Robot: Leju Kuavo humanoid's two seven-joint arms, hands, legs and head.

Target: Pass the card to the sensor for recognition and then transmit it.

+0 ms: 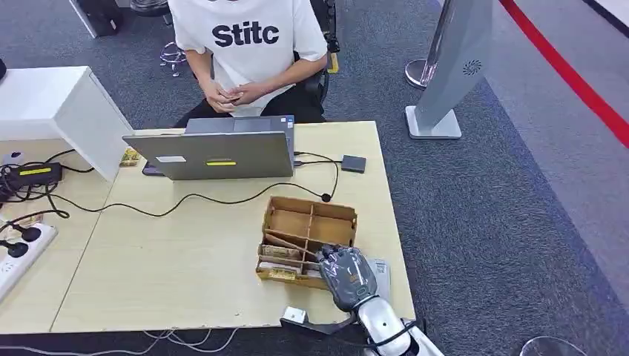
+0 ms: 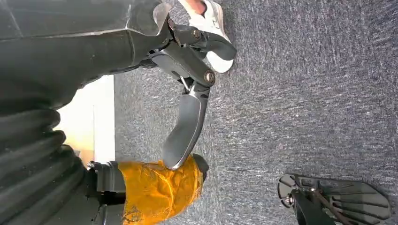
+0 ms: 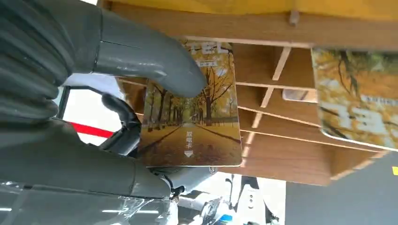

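One card (image 3: 192,124) printed "取电卡", pinched by right hand (image 3: 117,93)

I see a grey laptop (image 1: 215,154) open at the far side of the desk (image 1: 170,259), and I'll place the rest from it. Behind it sits a person in a white shirt (image 1: 248,44). A black cable (image 1: 185,199) trails across the desk in front of it. To its left lie a power strip (image 1: 18,256) and a white box (image 1: 52,104).
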